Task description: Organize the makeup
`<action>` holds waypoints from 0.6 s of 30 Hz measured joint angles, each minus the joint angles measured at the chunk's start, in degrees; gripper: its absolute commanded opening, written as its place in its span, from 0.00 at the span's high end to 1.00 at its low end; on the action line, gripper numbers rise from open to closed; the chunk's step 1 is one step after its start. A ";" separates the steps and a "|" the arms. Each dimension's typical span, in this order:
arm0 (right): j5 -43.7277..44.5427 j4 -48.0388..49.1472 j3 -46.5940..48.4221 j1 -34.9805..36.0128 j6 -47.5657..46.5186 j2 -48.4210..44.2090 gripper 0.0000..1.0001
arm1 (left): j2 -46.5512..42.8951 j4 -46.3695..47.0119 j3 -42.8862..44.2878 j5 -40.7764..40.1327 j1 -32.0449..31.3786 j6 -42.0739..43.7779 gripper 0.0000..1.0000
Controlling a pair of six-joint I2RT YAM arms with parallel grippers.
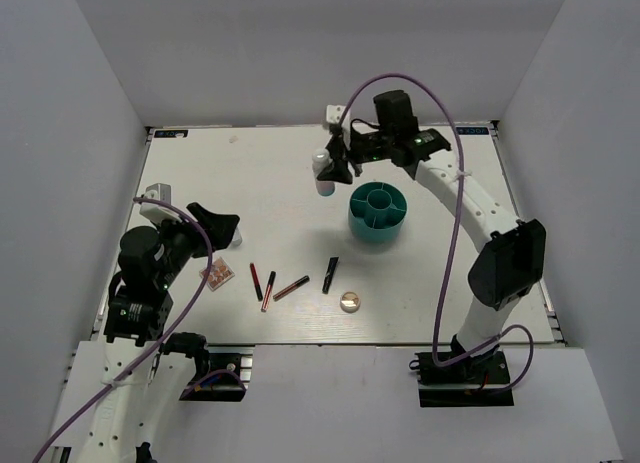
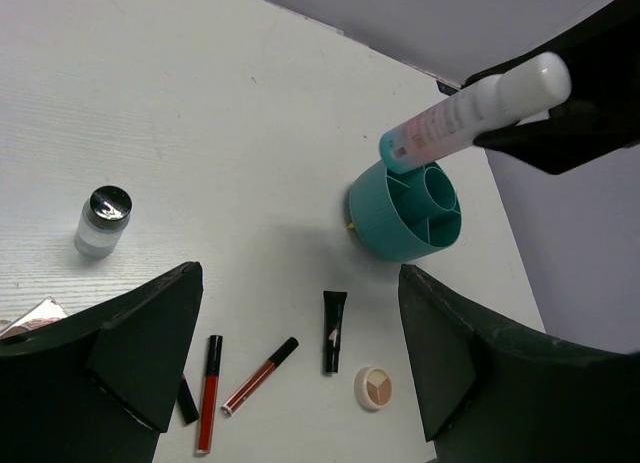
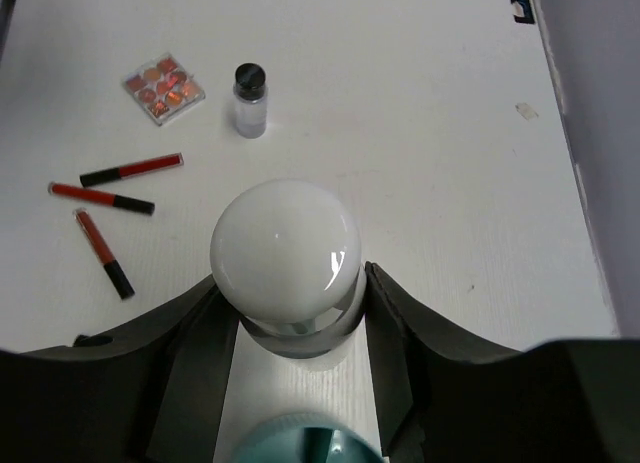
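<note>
Bottle (image 1: 323, 173), clamped in right pincer (image 3: 292, 313), hangs near table's (image 1: 250, 148) far edge; left pincer (image 2: 300, 348) wide.

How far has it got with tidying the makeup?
Nothing looks put away yet: the teal cup appears empty. In hand: the right claw grips the white bottle, held to the left of the cup. Left on the table: the thin sticks, black tube, round compact, palette and small jar. The left claw is open, holding nothing.
</note>
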 measured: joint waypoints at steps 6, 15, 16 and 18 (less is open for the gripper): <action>-3.41 6.29 -6.21 -8.76 12.90 -4.04 1.00 | 0.17 0.20 -0.42 0.59 0.00 -0.17 0.11; -8.13 8.26 -13.68 -20.79 19.89 -7.48 1.00 | 1.07 1.03 -2.23 1.73 0.00 -1.01 0.11; -8.74 8.44 -14.32 -21.42 20.13 -7.76 1.00 | 1.29 1.20 -2.23 1.86 0.00 -1.01 0.11; -9.79 8.52 -15.34 -22.12 20.20 -8.17 1.00 | 1.68 1.51 -2.23 2.16 0.00 -1.03 0.11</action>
